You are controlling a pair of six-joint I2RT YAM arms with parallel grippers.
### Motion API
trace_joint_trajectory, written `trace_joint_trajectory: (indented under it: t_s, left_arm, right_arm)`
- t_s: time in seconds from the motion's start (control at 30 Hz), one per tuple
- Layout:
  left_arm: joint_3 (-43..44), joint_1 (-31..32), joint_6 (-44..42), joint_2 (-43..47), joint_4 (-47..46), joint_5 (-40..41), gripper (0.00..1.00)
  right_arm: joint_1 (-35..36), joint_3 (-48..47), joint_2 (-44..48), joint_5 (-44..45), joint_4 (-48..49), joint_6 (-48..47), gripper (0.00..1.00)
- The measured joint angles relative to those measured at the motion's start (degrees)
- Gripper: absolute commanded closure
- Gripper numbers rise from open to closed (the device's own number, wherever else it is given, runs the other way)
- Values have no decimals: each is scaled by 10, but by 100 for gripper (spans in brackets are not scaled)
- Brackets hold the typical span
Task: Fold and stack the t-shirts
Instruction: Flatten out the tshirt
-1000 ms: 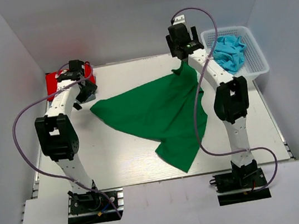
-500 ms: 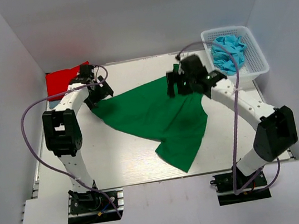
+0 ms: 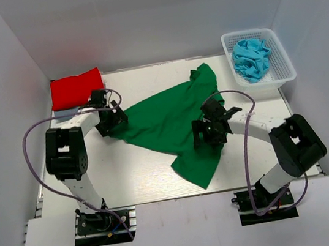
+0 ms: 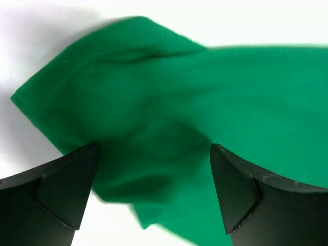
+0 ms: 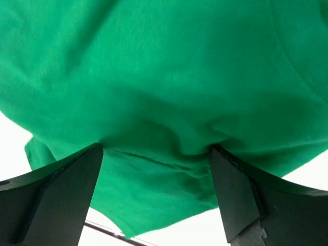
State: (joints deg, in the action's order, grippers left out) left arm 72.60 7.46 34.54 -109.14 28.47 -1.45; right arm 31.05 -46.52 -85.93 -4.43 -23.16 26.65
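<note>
1. The green t-shirt (image 3: 164,120) is spread, wrinkled, in the middle of the table (image 3: 135,177); one corner is pointed toward the near edge.
2. The left gripper (image 4: 154,154) is held wide open, low over the shirt's left corner; nothing is grasped.
3. The right gripper (image 5: 156,151) is likewise released, low over the cloth's right part; no cloth is pinched yet.
4. For a good fold, matching edge spots should probably be taken on both sides, and the cloth pulled flat first.
5. The folded red t-shirt (image 3: 76,90) is placed at the far left corner; the basket (image 3: 285,61) with blue t-shirts (image 3: 251,57) is placed far right; both are apart from the green one, so mostly the wrinkles are in the way.
</note>
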Motion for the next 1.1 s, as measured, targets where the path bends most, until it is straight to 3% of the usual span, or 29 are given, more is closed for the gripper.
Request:
trace_joint_trajectory:
  t_s: [0.23, 0.33, 0.53, 0.73, 0.87, 0.9, 0.97, 1.0, 1.07, 1.1]
  left_arm:
    - [-193, 22, 33, 174, 82, -10, 0]
    - [-235, 27, 46, 240, 137, -9, 0]
    - [-225, 25, 87, 374, 218, 43, 0]
    - [-222, 11, 137, 365, 262, 125, 0]
    - [-247, 5, 152, 313, 238, 132, 10]
    - [-254, 5, 155, 304, 231, 132, 19]
    - [-263, 5, 158, 286, 214, 130, 26]
    - [-264, 5, 159, 278, 205, 128, 37]
    - [-265, 5, 158, 261, 182, 124, 48]
    - [-266, 5, 157, 251, 170, 120, 62]
  right_arm:
    - [-46, -68, -72, 48, 10, 15, 10]
    - [-83, -109, -108, 75, 9, 13, 10]
    - [-127, -172, -137, 104, -13, -24, 10]
    - [-118, -160, -42, 94, -21, -52, 10]
    - [-115, -112, 76, 98, -39, -49, 10]
    - [-115, -98, 98, 102, -45, -46, 10]
    - [-115, -68, 138, 110, -70, -40, 10]
    - [-115, -51, 156, 115, -83, -31, 10]
    - [-116, -19, 186, 126, -114, -13, 10]
    - [-116, -4, 198, 132, -131, -2, 10]
